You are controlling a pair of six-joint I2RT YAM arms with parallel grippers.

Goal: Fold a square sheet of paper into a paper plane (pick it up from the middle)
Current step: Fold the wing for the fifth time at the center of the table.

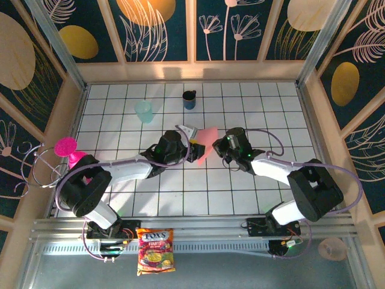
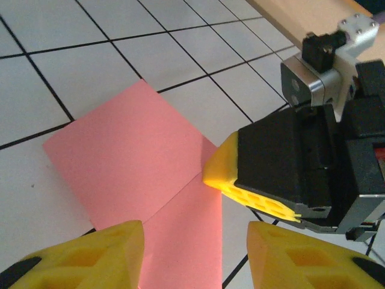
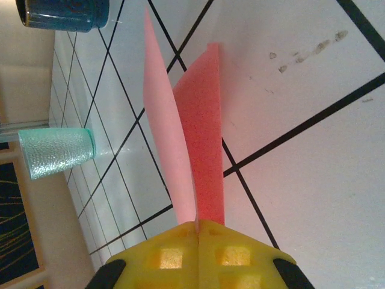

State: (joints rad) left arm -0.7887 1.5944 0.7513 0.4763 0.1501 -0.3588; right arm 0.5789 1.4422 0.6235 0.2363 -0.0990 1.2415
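One crease shows in the square sheet of paper (image 2: 138, 150); right hand (image 3: 198, 227) pinches its edge, left hand (image 2: 194, 241) stands spread, empty; most folds seem left.

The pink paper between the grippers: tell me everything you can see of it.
The pink paper is a thin, plain, matte salmon sheet, folded: a crease crosses it and two layers splay apart. The right gripper is shut on one edge, near the middle of the white tiled table. The left gripper stands open close over it.
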